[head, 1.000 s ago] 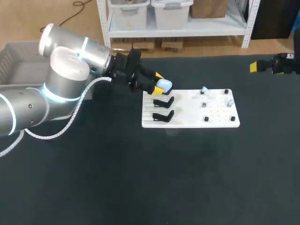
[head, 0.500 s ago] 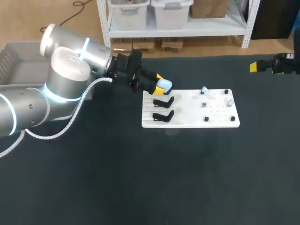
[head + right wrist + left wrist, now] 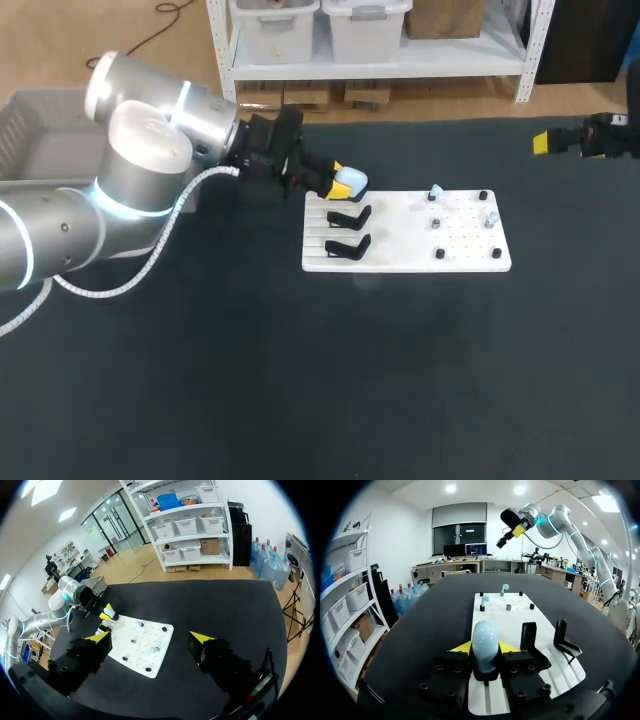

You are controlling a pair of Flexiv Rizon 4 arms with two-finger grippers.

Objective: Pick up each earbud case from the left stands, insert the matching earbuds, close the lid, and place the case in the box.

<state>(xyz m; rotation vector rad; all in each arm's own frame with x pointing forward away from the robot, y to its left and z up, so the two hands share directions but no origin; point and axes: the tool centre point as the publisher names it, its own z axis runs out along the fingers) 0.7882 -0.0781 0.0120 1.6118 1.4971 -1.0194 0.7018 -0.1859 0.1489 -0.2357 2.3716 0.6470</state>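
A pale blue earbud case (image 3: 350, 181) stands at the far left corner of the white board (image 3: 470, 255). My left gripper (image 3: 338, 180) is shut on it. In the left wrist view the case (image 3: 485, 647) stands upright between the yellow fingertips (image 3: 461, 647), which press it from both sides. Two black stands (image 3: 348, 217) (image 3: 346, 247) nearer the front are empty. Two pale earbuds (image 3: 436, 191) (image 3: 492, 216) sit on pegs at the board's right part. My right gripper (image 3: 560, 142) hangs open at the far right, away from the board, and its view shows wide-apart fingers (image 3: 150, 637).
A grey box (image 3: 30, 130) stands at the table's left edge behind my left arm. Black pegs (image 3: 440, 254) dot the board's right half. In the left wrist view the empty stands (image 3: 528, 635) (image 3: 563, 639) are beside the gripper, and the earbuds (image 3: 504, 588) lie ahead.
The left gripper's fingers have closed in on the pale blue case. The left arm has hardly shifted, and the right arm has stayed still.
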